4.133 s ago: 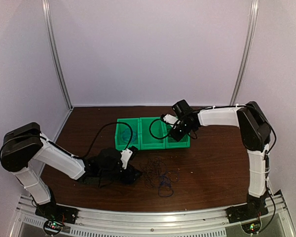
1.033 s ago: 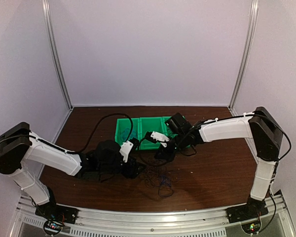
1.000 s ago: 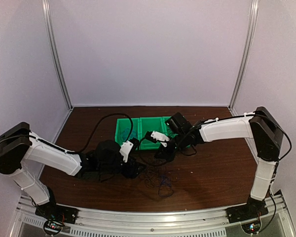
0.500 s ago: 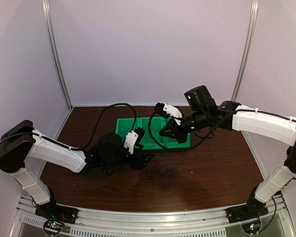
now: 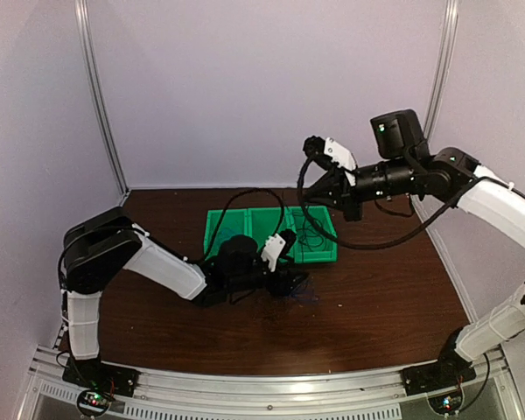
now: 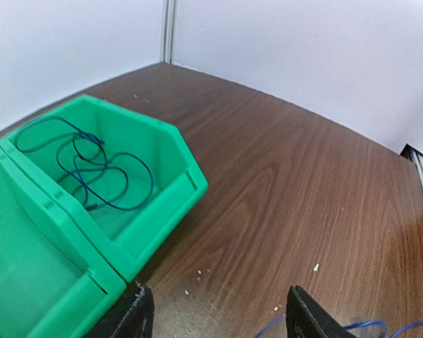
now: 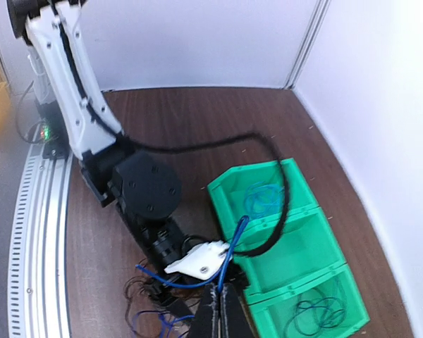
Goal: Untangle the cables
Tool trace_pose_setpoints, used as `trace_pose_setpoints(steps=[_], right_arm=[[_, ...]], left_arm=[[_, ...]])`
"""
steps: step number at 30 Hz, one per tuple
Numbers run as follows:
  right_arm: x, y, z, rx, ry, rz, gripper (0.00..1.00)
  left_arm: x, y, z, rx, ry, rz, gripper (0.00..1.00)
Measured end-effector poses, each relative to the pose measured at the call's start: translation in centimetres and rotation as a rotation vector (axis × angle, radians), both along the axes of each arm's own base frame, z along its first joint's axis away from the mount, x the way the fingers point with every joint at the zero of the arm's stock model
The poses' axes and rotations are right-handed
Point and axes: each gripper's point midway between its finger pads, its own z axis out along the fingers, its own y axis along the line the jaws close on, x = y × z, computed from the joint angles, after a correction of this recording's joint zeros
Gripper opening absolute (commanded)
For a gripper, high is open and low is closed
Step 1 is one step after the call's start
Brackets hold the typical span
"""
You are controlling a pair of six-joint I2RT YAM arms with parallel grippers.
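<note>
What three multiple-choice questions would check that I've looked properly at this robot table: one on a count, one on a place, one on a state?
1. How many compartments has the green bin?
A) two B) four C) three
2. Where is the left gripper?
A) inside the bin B) low over the table, beside the bin C) raised high
3. The right gripper is:
A) shut on a blue cable B) wide open C) gripping the bin

Answers: 1 C, the right wrist view shows three in a row. 2 B, its own camera looks across the tabletop from close by. 3 A, the cable runs into its closed fingers.
</note>
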Motion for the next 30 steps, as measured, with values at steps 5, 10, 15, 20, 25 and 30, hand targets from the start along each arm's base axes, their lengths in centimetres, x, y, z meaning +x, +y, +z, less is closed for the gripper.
trace_pose_setpoints(steps=[5, 10, 15, 20, 25, 30], right_arm=[[1.6, -3.6, 11.5, 0.134, -0.235, -0.096, 0.00], [1.1, -8.4, 21.5, 0.259, -0.453, -0.194, 0.00], [0.1, -11.5, 27.4, 0.327, -0.593, -0.264, 0.00], [0.0, -13.0, 30.9, 0.370, -0.671, -0.311, 0.00], [-0.1, -14.6, 33.9, 0.407, -0.742, -0.372, 0.00], [-0.2, -16.0, 35.2, 0.421, -0.784, -0.437, 0.00]], left_arm=[[-0.4, -1.2, -4.8, 0.060, 0.089, -0.049, 0.60], [-0.6, -1.3, -7.9, 0.116, 0.170, -0.048, 0.58], [-0.9, -0.9, -8.4, 0.134, 0.192, -0.041, 0.58], [-1.2, 0.4, -8.5, 0.187, 0.204, -0.018, 0.58], [-1.7, 3.2, -8.5, 0.278, 0.201, 0.030, 0.59], [-2.3, 9.0, -7.5, 0.401, 0.161, 0.142, 0.59]])
